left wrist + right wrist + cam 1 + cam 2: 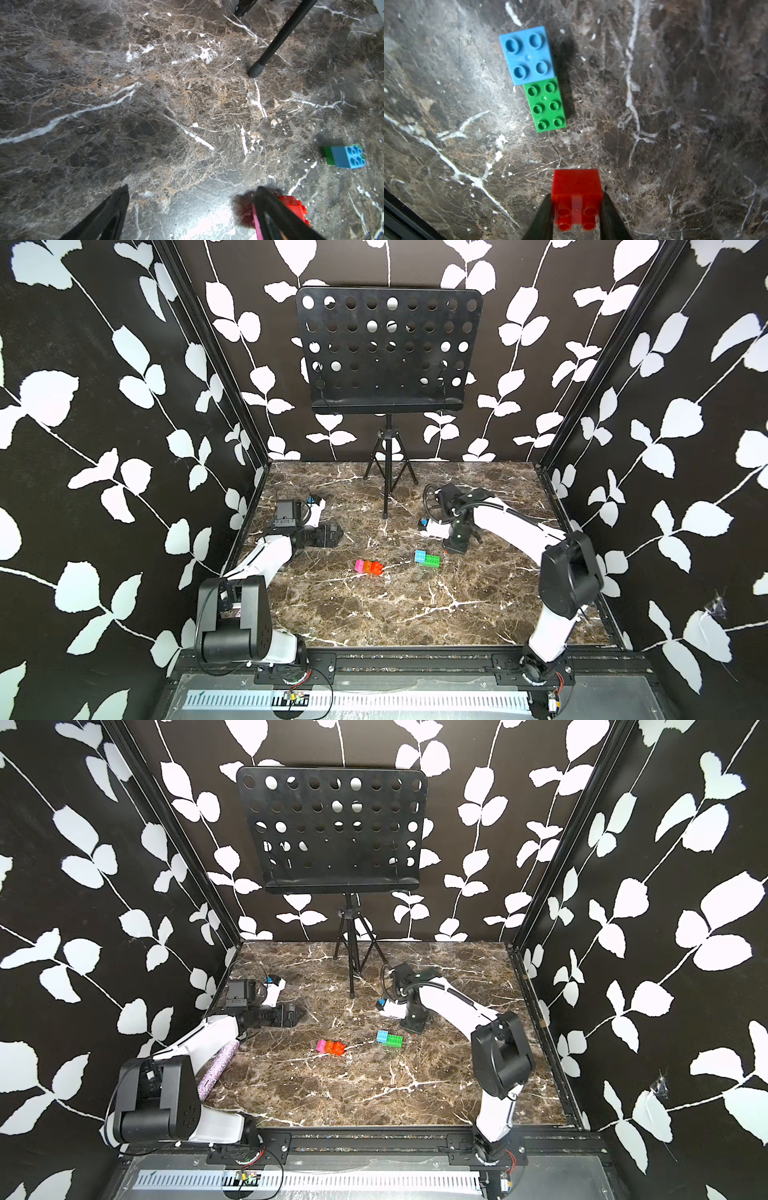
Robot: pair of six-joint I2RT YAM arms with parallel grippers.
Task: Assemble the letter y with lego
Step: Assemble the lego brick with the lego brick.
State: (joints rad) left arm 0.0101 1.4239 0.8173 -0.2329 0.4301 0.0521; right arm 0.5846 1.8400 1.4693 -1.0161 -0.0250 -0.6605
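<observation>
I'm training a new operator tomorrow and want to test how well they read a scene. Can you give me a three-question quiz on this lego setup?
1. True or false: the blue brick sits on one end of the green brick.
2. Which brick does the right gripper hold? A pink, B red, C green.
3. Fill in: the jaws of the left gripper stand ____.
Key: 1 true; 2 B, the red brick; 3 open.
</observation>
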